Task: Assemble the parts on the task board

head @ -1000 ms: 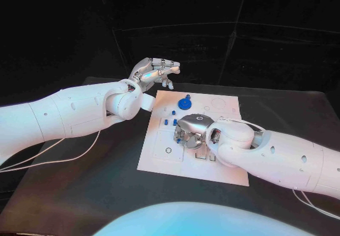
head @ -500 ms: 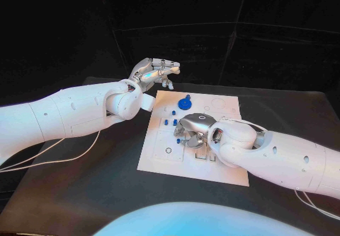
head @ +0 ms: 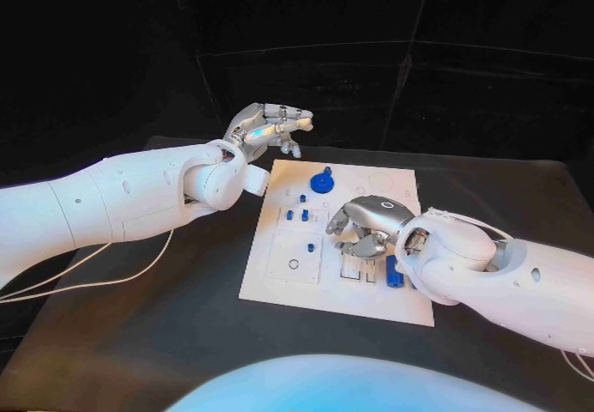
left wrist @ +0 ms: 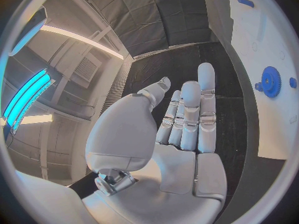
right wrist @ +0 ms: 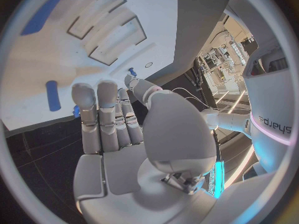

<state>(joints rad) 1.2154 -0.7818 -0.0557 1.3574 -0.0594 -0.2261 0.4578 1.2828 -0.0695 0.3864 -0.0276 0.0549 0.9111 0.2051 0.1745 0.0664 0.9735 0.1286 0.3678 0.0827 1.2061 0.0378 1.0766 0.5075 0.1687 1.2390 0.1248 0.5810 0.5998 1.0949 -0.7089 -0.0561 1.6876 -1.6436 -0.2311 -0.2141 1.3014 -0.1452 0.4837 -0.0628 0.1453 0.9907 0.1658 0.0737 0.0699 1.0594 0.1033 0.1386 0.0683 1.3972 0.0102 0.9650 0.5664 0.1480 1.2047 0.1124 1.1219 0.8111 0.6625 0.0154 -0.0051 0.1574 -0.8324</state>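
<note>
One long blue part (head: 392, 270) lies on the task board (head: 279, 287) just beside your right hand (head: 366, 226), its long axis running toward you. That hand hovers empty, fingers loosely apart, nearer than your open left hand (head: 266, 126); small blue pegs (head: 305, 200) and the blue gear (head: 322, 182) sit farther up the board.

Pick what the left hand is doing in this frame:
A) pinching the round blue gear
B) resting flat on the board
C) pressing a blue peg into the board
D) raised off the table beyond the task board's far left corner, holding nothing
D: the left hand hangs above the table past the task board, its fingers holding nothing, while the round blue gear lies untouched on the board.
</note>
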